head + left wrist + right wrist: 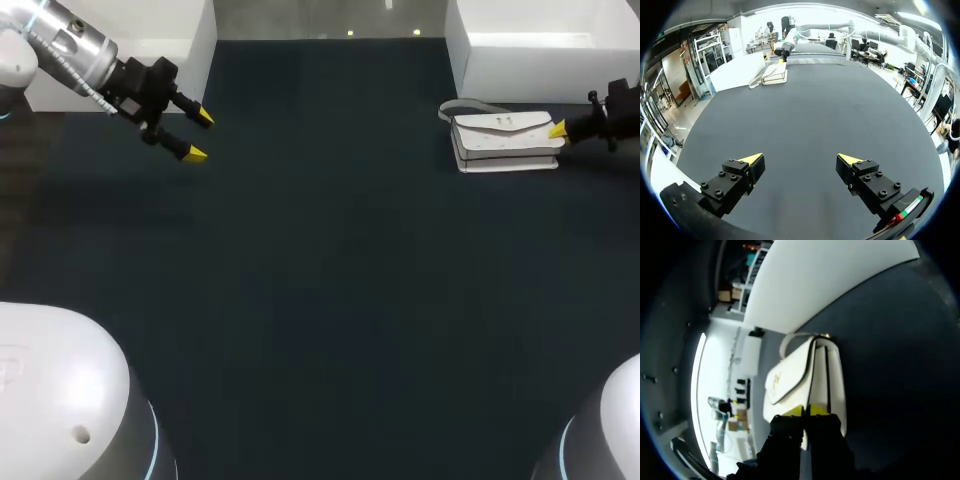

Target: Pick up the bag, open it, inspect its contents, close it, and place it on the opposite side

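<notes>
A white bag (505, 140) with a flap and a thin strap lies flat at the far right of the dark table (330, 290). My right gripper (557, 129) comes in from the right edge and is at the bag's right end. In the right wrist view the bag (800, 375) stretches ahead of that gripper (805, 411), whose yellow tips are pinched together on the bag's near edge. My left gripper (200, 136) hovers open over the far left of the table, holding nothing. From the left wrist view the left gripper (800, 160) faces the distant bag (774, 75) across the table.
A white box (545, 45) stands right behind the bag at the back right. Another white box (170, 35) stands at the back left, behind my left arm. The dark tabletop stretches bare between the two grippers.
</notes>
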Available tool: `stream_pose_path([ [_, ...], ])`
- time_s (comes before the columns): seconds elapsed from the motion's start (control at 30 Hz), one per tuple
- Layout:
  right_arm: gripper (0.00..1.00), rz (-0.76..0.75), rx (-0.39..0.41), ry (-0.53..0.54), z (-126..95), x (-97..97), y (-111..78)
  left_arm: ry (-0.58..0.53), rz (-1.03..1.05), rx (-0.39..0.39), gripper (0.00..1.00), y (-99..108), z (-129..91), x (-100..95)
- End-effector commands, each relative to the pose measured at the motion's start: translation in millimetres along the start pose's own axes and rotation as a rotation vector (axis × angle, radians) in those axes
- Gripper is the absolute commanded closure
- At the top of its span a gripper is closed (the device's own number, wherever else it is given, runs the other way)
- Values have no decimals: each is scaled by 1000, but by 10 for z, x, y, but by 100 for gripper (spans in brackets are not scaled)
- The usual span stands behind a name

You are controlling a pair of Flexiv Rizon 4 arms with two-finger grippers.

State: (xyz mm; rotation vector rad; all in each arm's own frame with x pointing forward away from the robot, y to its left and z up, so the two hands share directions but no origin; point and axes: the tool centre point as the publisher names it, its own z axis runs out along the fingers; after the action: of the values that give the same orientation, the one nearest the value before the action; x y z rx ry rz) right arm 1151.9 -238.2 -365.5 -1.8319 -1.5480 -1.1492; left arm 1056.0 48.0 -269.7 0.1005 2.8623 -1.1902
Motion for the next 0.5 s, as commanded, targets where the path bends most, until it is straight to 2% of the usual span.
stream_pose_path([
  [0.03,100,0,465,9,-11,-27,63,-2,1,3,0,7,7,0],
  [0.17,100,0,461,15,25,-13,52,-2,1,3,0,7,7,0],
  [0.5,100,-36,434,43,334,277,-119,-2,1,3,0,7,7,0],
])
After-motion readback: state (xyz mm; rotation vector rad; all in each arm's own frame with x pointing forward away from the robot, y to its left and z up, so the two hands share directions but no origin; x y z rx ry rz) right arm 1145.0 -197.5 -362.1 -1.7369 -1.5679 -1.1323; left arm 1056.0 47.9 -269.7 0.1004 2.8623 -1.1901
